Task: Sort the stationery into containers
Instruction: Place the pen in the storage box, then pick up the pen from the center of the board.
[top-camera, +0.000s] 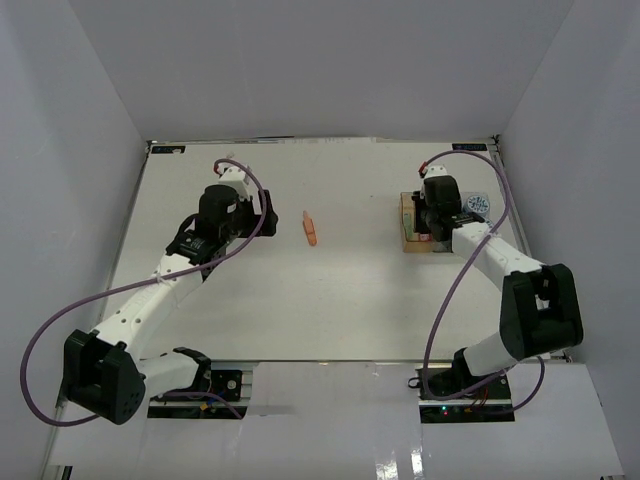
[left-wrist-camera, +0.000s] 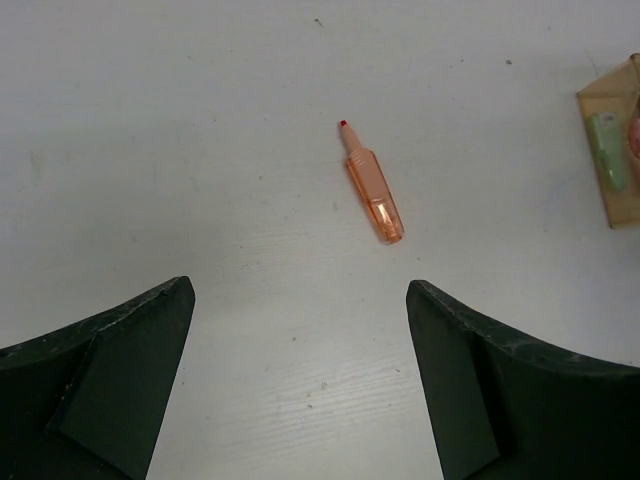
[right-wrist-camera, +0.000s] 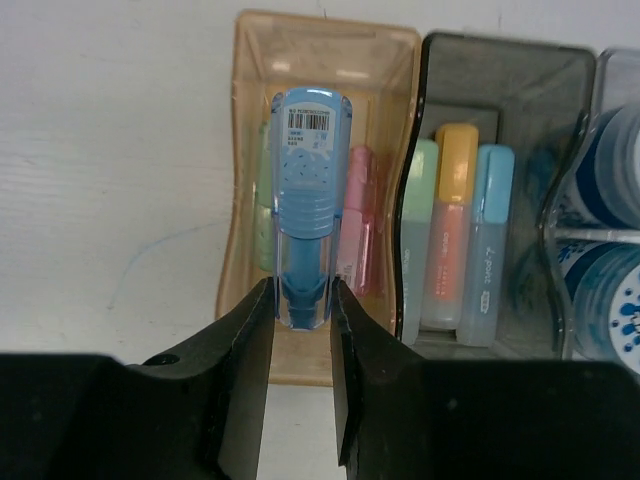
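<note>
The top camera hangs high above and behind the arm bases and looks down and forward, so it sees the whole table (top-camera: 330, 310) from far, with the left arm (top-camera: 140, 300) at its left and the right arm (top-camera: 490, 248) at its right. The left wrist camera looks down on the table past the left gripper (left-wrist-camera: 300, 288), from a middle height; it shares the orange stick (left-wrist-camera: 374, 190) with the top view. The right wrist camera sits very near over the amber bin (right-wrist-camera: 240, 200), looking along the right gripper (right-wrist-camera: 300, 290). This bin shows in all three views, in the left wrist view only at the right edge.
</note>
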